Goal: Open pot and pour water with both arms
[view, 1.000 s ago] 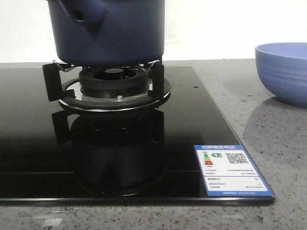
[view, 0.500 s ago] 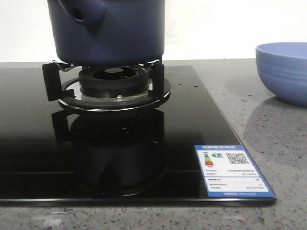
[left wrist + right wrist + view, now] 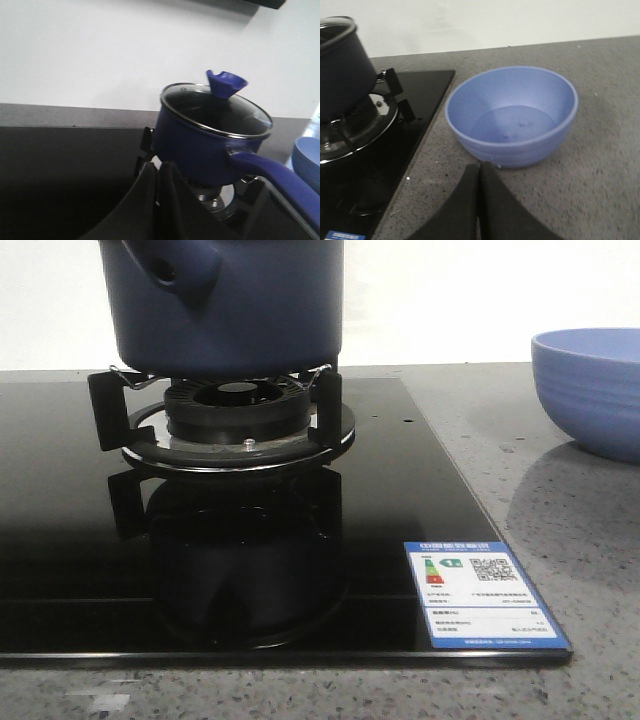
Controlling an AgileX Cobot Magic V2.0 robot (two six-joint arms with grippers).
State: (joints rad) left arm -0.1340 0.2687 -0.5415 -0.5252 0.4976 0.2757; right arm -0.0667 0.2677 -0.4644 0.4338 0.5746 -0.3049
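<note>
Pot (image 3: 200,145), matte navy, seemingly glass-lidded

Front view: shifted very slightly over the last second, so everything in it sits a touch differently
Label (image 3: 487,594) on the cooktop (image 3: 80,540): moved a hair to one side and back
Pot (image 3: 230,305) on the burner (image 3: 238,415): no real move seen

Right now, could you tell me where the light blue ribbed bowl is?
In the front view, the light blue ribbed bowl sits on the grey counter, right of the black glass cooktop.
</note>
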